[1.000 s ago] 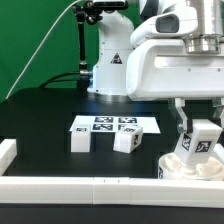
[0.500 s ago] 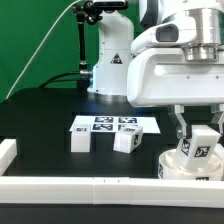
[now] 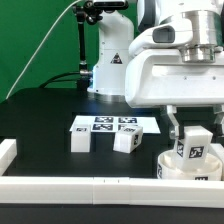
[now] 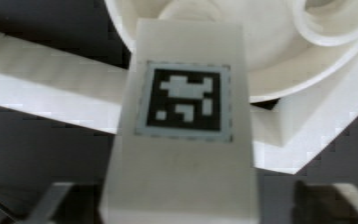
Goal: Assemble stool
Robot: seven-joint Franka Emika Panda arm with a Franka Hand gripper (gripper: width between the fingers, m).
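Note:
My gripper (image 3: pixel 193 133) is opening around a white blocky stool leg (image 3: pixel 193 149) with a black-and-white tag. The leg stands upright on the round white seat (image 3: pixel 172 168) at the exterior view's right. In the wrist view the leg (image 4: pixel 183 120) fills the middle between my fingers (image 4: pixel 37 205), and the seat's rim (image 4: pixel 329 45) curves behind it. Two more loose legs (image 3: pixel 81 138) (image 3: pixel 126 141) stand on the black table near the middle.
The marker board (image 3: pixel 104 124) lies flat behind the two loose legs. A long white rail (image 3: pixel 90 186) runs along the front edge and a short one (image 3: pixel 7 152) sits at the left. The robot base (image 3: pixel 108 60) stands at the back.
My gripper has moved a little to the exterior view's left and down with the leg, which now stands straighter on the seat.

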